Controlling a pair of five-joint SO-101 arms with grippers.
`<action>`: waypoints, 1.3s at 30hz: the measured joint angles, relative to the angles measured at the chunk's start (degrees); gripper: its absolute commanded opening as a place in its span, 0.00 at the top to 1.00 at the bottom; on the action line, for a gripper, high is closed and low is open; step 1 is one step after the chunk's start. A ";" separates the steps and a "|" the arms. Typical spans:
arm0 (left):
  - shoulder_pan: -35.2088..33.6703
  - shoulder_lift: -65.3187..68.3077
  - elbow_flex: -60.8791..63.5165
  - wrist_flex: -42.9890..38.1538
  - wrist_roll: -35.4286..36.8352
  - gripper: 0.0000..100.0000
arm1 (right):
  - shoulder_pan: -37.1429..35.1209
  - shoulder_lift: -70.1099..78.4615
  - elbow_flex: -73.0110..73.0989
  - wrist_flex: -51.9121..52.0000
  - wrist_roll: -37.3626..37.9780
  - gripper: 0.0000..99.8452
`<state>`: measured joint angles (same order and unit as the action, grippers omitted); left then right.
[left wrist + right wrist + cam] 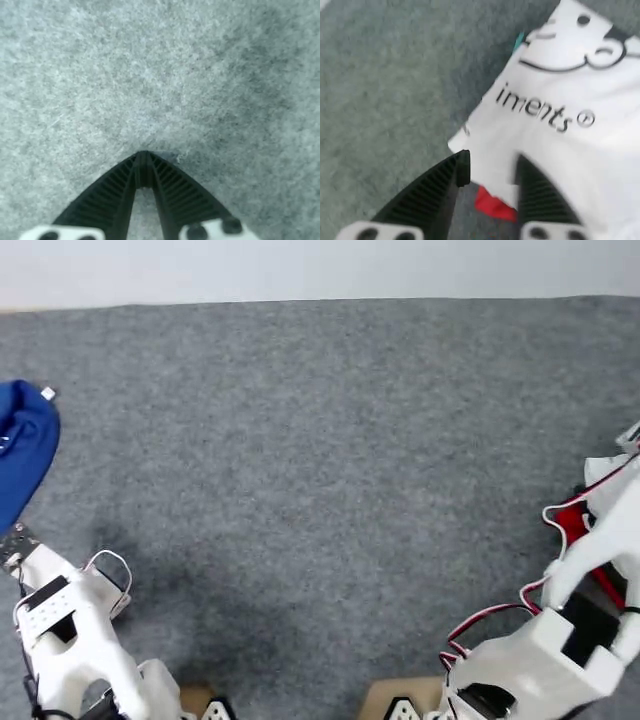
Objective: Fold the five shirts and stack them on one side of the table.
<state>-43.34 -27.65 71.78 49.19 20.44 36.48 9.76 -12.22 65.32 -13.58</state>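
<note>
The left end effector [144,159] is closed and empty over bare grey worktop [330,440]. The right end effector [490,167] gapes across the edge of the white shirt [560,115], a red shirt [492,205] underneath; closing there may snag both garments together. Farther off, the blue shirt [22,455] lies at the worktop's left edge.
</note>
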 measured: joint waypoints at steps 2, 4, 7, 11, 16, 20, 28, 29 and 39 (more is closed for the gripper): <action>0.00 0.00 0.00 0.00 0.00 1.00 | 0.62 2.73 0.00 1.58 0.00 0.98; 0.00 0.00 0.00 0.00 0.00 1.00 | 2.02 5.63 0.00 3.08 0.00 0.99; 0.00 0.00 0.00 0.00 0.00 1.00 | 3.43 9.76 0.00 3.87 0.00 0.99; 0.00 0.00 0.00 0.00 0.00 1.00 | 3.60 13.45 0.00 4.04 0.00 0.99; 0.00 0.00 0.00 0.00 0.00 1.00 | 3.60 13.54 0.00 6.86 0.00 0.99; 0.00 0.00 0.00 0.00 0.00 1.00 | 3.60 8.53 0.00 11.16 0.00 0.99; 0.00 0.00 0.00 0.00 0.00 1.00 | 5.19 -3.34 0.00 14.07 0.00 0.99; 0.00 0.00 0.00 0.00 0.00 1.00 | 6.07 -3.52 0.00 14.07 0.44 0.99; 0.00 0.00 0.00 0.00 0.00 1.00 | 12.84 1.23 6.15 14.07 4.22 0.99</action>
<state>-43.34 -27.65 71.78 49.19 20.44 49.32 10.99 -6.07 79.38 -9.36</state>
